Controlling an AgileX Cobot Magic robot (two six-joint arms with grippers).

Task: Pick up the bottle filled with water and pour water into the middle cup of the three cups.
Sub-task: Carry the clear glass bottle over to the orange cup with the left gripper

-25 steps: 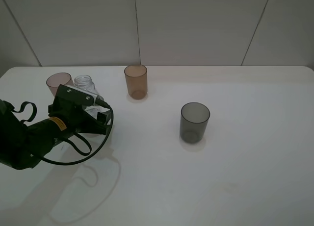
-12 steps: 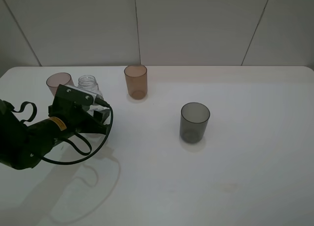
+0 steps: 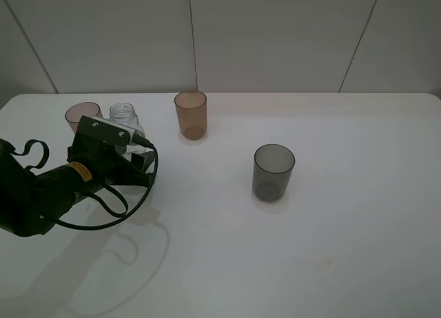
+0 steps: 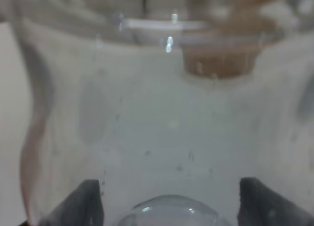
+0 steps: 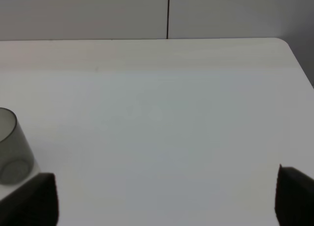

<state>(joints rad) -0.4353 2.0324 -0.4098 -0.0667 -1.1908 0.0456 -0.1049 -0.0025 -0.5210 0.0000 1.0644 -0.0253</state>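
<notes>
The clear glass bottle (image 3: 122, 116) stands at the table's far left, between the pinkish cup (image 3: 80, 115) and the amber middle cup (image 3: 191, 114). My left gripper (image 3: 131, 138) is shut on the bottle's lower body. In the left wrist view the bottle (image 4: 162, 128) fills the picture between the two fingers (image 4: 73, 206), and the amber cup (image 4: 218, 64) shows through the glass. The dark grey cup (image 3: 273, 172) stands alone right of centre. My right gripper (image 5: 164, 199) is open over bare table, with the grey cup (image 5: 12, 152) off to its side.
The white table (image 3: 331, 249) ends at a grey panelled wall (image 3: 275, 35) behind the cups. The left arm's black body and cable loop (image 3: 41, 194) lie over the table's left front. The right arm is out of the high view.
My left gripper has closed on the bottle, which shifted slightly to the right. The cups have not moved.
</notes>
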